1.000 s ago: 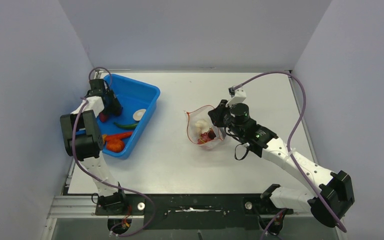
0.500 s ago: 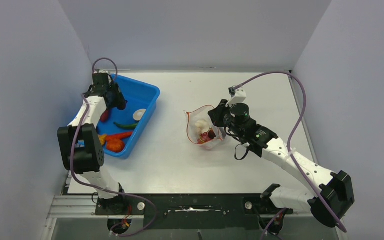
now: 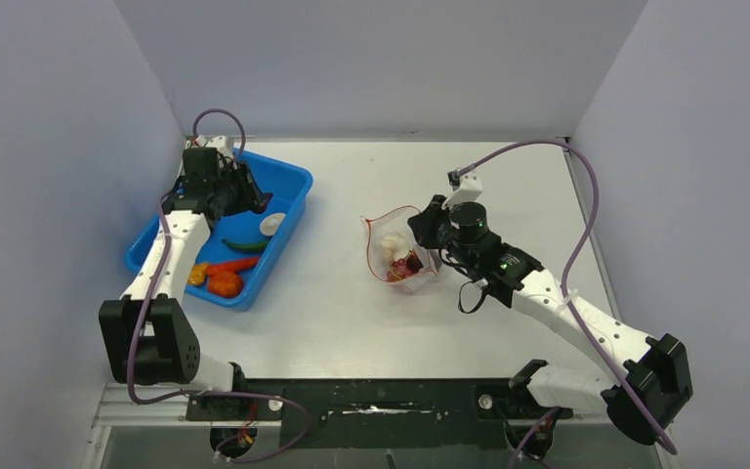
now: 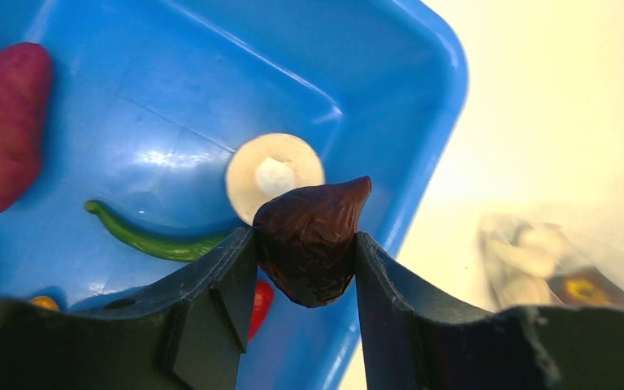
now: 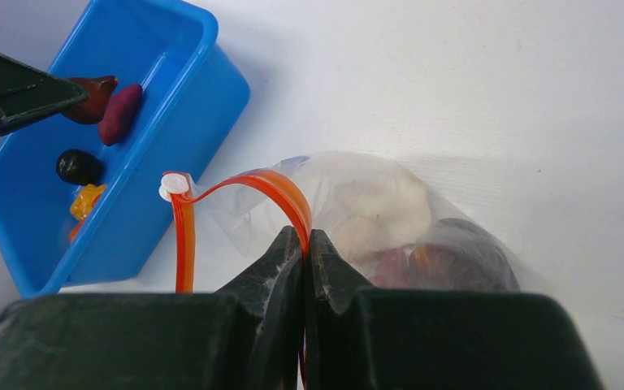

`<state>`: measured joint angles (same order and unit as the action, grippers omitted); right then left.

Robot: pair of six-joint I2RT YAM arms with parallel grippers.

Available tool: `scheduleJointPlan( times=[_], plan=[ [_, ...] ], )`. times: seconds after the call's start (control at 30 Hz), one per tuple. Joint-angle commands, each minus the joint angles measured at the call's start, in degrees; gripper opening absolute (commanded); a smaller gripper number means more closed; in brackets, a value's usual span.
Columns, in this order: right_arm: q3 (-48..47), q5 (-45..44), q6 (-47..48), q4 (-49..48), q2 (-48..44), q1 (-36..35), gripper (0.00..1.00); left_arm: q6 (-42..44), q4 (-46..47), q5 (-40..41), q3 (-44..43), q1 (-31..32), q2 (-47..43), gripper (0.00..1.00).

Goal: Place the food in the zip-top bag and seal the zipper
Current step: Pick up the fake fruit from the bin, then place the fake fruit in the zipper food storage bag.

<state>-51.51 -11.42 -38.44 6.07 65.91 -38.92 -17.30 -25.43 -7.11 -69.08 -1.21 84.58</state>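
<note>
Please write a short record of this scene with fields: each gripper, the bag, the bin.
Left gripper: fingers clamp a dark brown pointed toy food piece above the blue plastic bin.
Right gripper: shut on the red zipper strip, holding the clear plastic bag mouth open.
Bag contents: white pieces, a dark red piece.
Bin contents: a purple piece, a green pepper, a white disc, orange pieces.

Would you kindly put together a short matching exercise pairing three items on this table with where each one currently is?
1. brown food piece
2. green chilli
3. zipper

A. pinched in the right end effector
B. lying in the blue bin
C. gripped by the left end effector

Pairs: 1-C, 2-B, 3-A.
</note>
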Motion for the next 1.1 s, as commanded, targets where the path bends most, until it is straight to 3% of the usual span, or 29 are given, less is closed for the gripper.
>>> scheduleJointPlan(
  times=[0.0,0.17,0.63,0.87,1.07],
  plan=[
    [-0.7,-1.9,-0.1,-1.9,-1.9,0.7,0.00,0.5,2.5,-8.1,0.7,1.4,-5.3,0.28],
    [-1.1,-0.3,-0.5,-2.2,-0.8,0.7,0.00,0.3,5.4,-13.9,2.3,4.6,-8.2,0.28],
    [-3.1,-0.3,-0.2,-1.9,1.5,0.7,0.00,-11.1,19.3,-30.4,4.6,14.6,-12.2,0.27],
    [-3.4,-0.4,-0.1,-2.0,1.8,0.7,0.00,-13.4,25.3,-29.9,6.7,24.4,-13.0,0.26],
    [-4.0,-0.2,0.2,-1.6,2.2,0.7,0.00,-10.6,25.1,-29.3,7.1,29.6,-12.5,0.26]
  ],
)
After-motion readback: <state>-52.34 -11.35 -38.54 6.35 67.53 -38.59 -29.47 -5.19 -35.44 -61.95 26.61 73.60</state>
